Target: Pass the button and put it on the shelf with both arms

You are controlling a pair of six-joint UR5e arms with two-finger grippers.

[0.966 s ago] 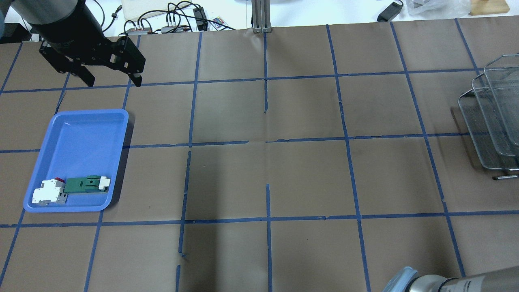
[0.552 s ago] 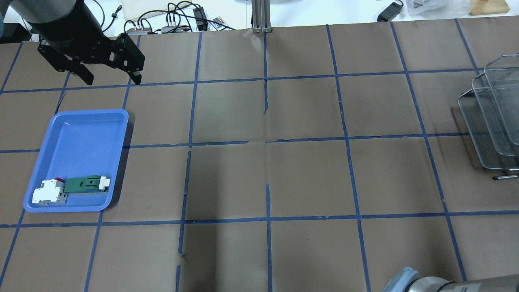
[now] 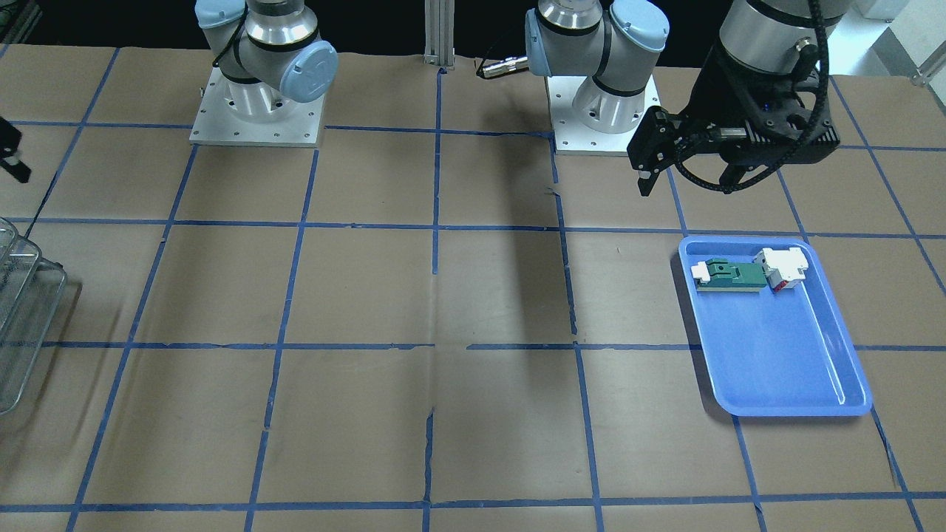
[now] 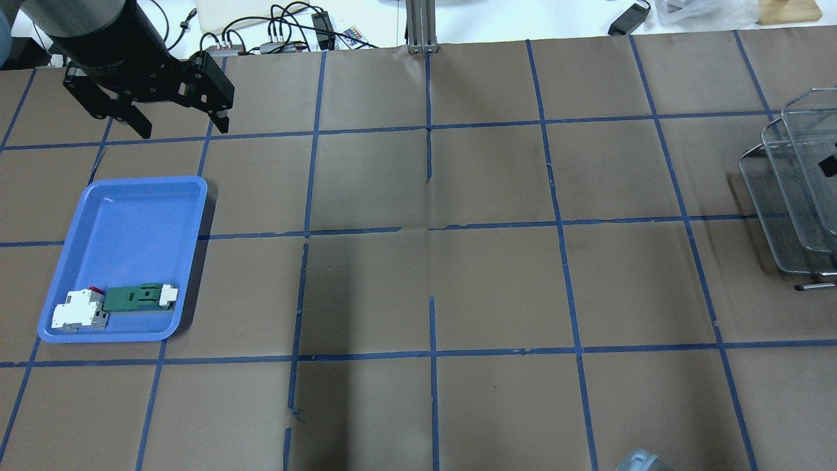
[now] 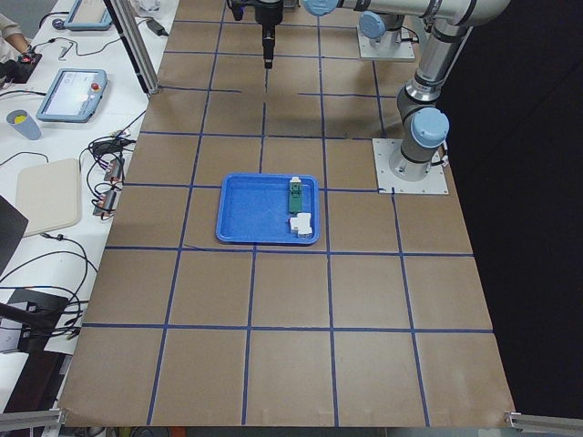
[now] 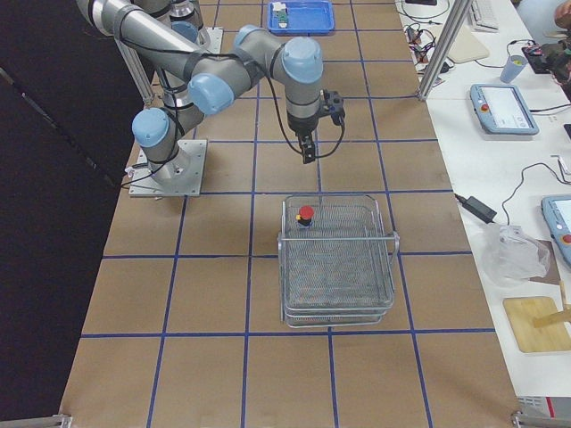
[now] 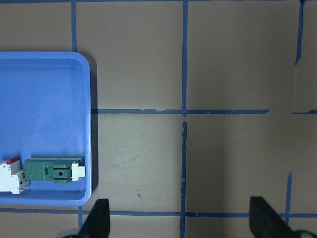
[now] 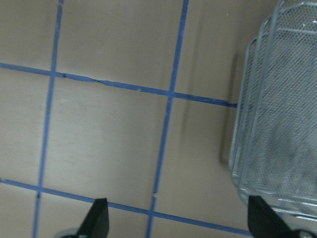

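Note:
The button (image 6: 305, 215) stands upright with its red cap up on the top tier of the wire-mesh shelf (image 6: 339, 267), near the tier's far rim. The shelf also shows at the overhead view's right edge (image 4: 794, 216) and in the right wrist view (image 8: 282, 124). My right gripper (image 6: 308, 159) hangs open and empty beside the shelf on its table-centre side, with its fingers wide apart in the right wrist view (image 8: 181, 220). My left gripper (image 4: 183, 131) is open and empty, held high beyond the far end of the blue tray, and nothing is between its fingers (image 7: 96, 220).
The blue tray (image 4: 131, 222) lies on the table's left side. It holds a green-and-white flat part (image 4: 137, 297) and a white-and-red block (image 4: 80, 309) at its near end. The tip of my right gripper shows in front of the shelf mesh.
The right arm's elbow has slid almost out of the overhead view's bottom edge. The tip of my right gripper has appeared in front of the shelf mesh. The left gripper has barely shifted.

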